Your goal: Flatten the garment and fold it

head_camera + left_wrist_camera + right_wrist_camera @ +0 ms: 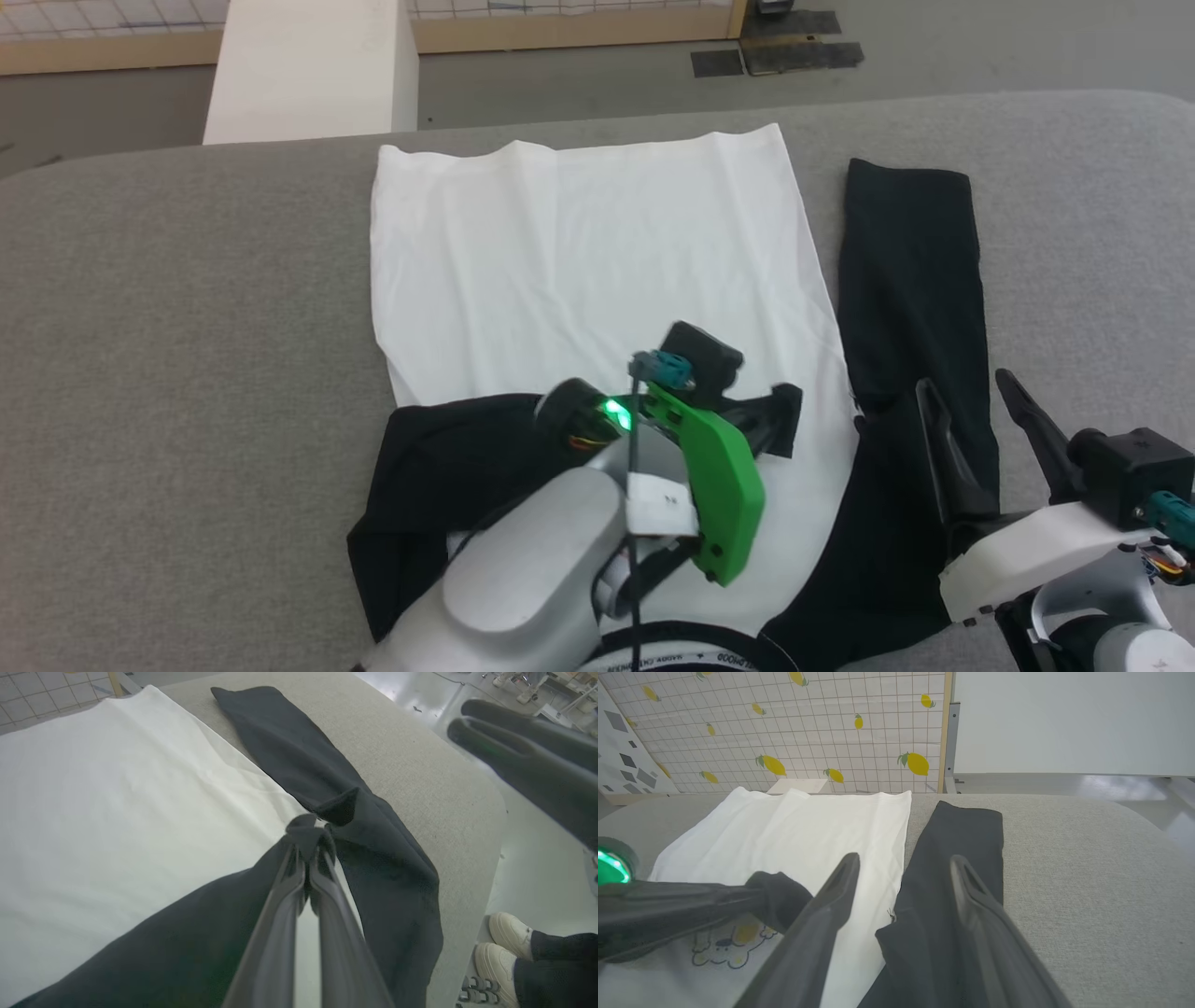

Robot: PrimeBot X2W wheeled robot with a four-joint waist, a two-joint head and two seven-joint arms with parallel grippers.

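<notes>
Head view finds our shirt [579,243] flat on the counter [187,327], mid-fold: left jaws pinch the left sleeve [439,467] over the white body, right jaws hang spread above the right sleeve [910,261], which we judge must be laid across next.

the left gripper [789,406] has two long, matte dark fingers [275,952]. on its wrist, near six o'clock in the head view, sit a bright green plate [724,490], a black camera block [707,355] with a teal connector [665,369], and a round black housing with a green light [613,413]. a thin black cable [635,532] crosses the rounded pale grey forearm [532,569]. the right gripper [962,381], at four o'clock, has tapered dark fingers on a white shell [1027,551], with orange and yellow wires [1167,563].
</notes>
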